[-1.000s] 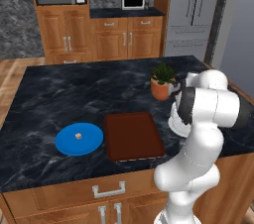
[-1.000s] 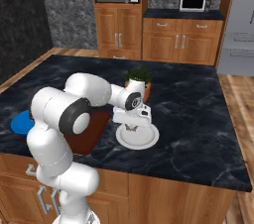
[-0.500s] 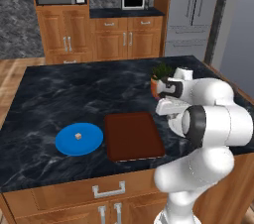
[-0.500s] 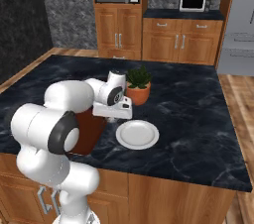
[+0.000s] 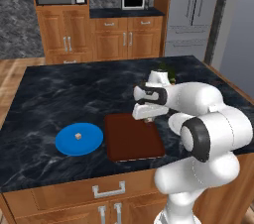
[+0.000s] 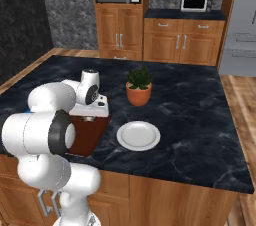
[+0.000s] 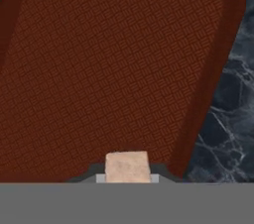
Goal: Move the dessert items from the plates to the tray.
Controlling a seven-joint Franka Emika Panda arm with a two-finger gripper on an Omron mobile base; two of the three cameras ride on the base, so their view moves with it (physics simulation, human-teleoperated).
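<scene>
Where the dark marble counter (image 5: 59,94) begins at left: blue plate (image 5: 79,139) bearing one beige cube (image 5: 77,136); reddish-brown tray (image 5: 131,139); gripper (image 5: 147,119) above the tray's far edge, clenched on the second cube (image 7: 127,167); potted plant (image 6: 138,87); white plate (image 6: 138,135).

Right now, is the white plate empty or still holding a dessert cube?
Empty: the white plate shows a bare surface; one cube sits between the jaws.
</scene>
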